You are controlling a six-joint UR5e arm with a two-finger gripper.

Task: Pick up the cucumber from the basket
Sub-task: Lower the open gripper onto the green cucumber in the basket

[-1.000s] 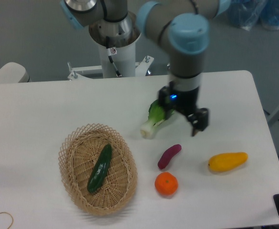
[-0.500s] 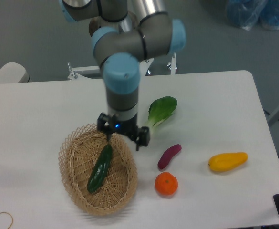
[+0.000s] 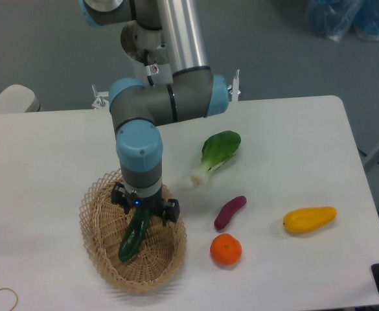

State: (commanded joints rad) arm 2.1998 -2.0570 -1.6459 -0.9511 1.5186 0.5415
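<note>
1. Cucumber: dark green, smooth skin, elongated with a slight curve. Lies inside the basket, long axis running from upper right to lower left. Upper end is hidden under the gripper; lower end rests on the basket floor.
2. Basket: oval, shallow, light tan wicker with a looped lacy rim. Sits on the white surface at front left.
3. Gripper: pointing straight down above the basket, directly over the cucumber's upper end. Two dark fingers splayed apart, one on either side of the cucumber. Jaws apart, not clamped. The fingertips don't touch the cucumber.
4. Arm: blue-capped wrist joint stands vertically above the basket's rear rim.
5. Other items on the surface, all outside the basket: bok choy to the upper right, purple sweet potato just right of the basket, orange near the basket's right edge, yellow mango-like fruit farther right.
</note>
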